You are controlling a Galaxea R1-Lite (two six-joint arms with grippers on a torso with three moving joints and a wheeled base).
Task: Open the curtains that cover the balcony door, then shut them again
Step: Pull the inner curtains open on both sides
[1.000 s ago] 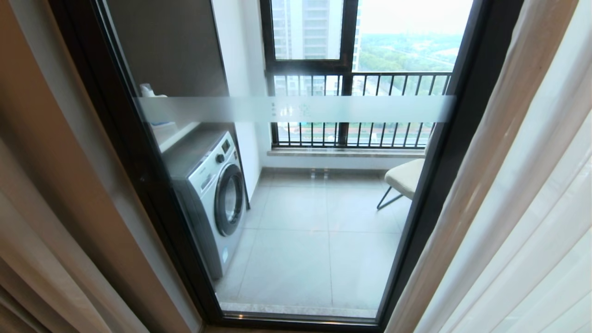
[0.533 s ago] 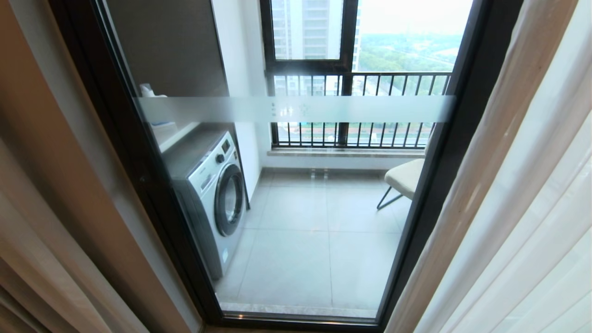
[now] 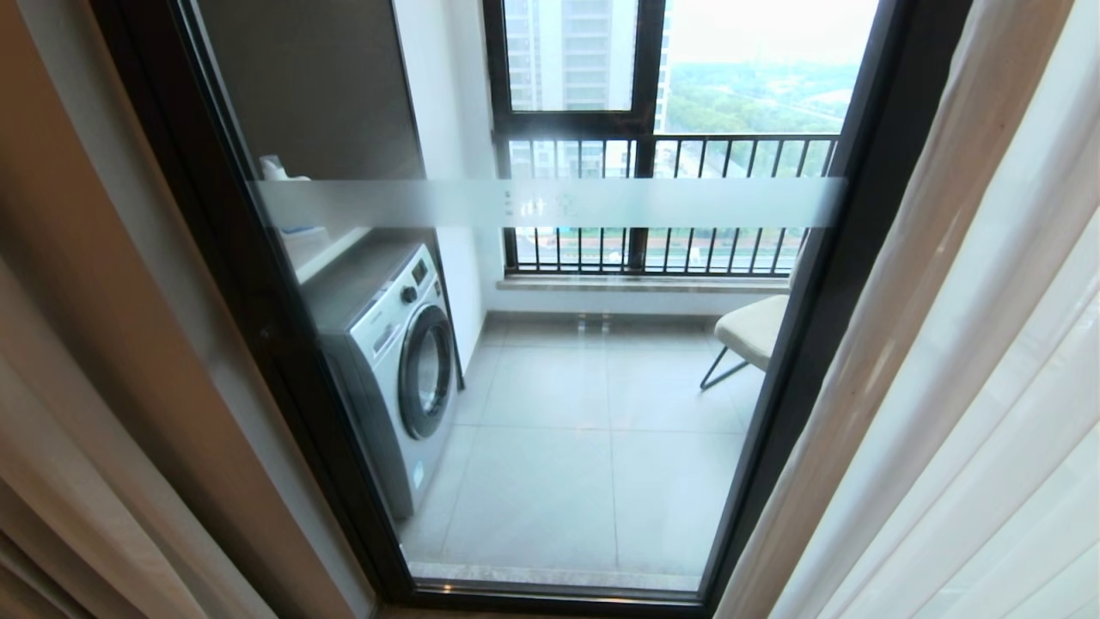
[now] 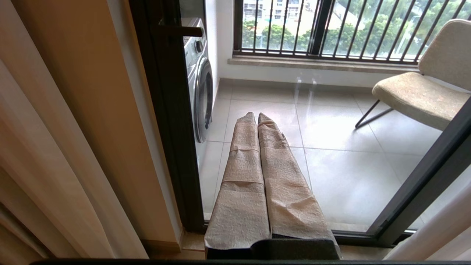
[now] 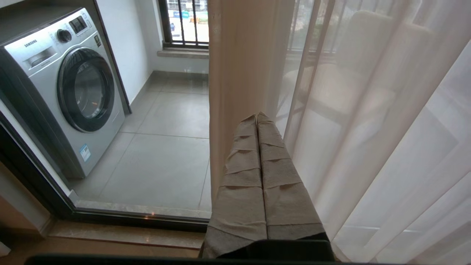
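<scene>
Two curtains (image 3: 945, 361) parted, balcony door (image 3: 550, 387) uncovered, both claws closed

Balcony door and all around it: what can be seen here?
curtains: beige panels pulled to both sides, with a white sheer on the right
balcony door: one, black frame, glass uncovered, frosted white band across it
washing machine: one, silver-white, left side of the balcony
chair: one, beige seat on dark legs, right side of the balcony
railing: one, black bars, at the far window
left gripper: one, wrapped in tan cloth, shut, empty, facing the glass
right gripper: one, wrapped in tan cloth, shut, empty, by the right curtain's edge
</scene>
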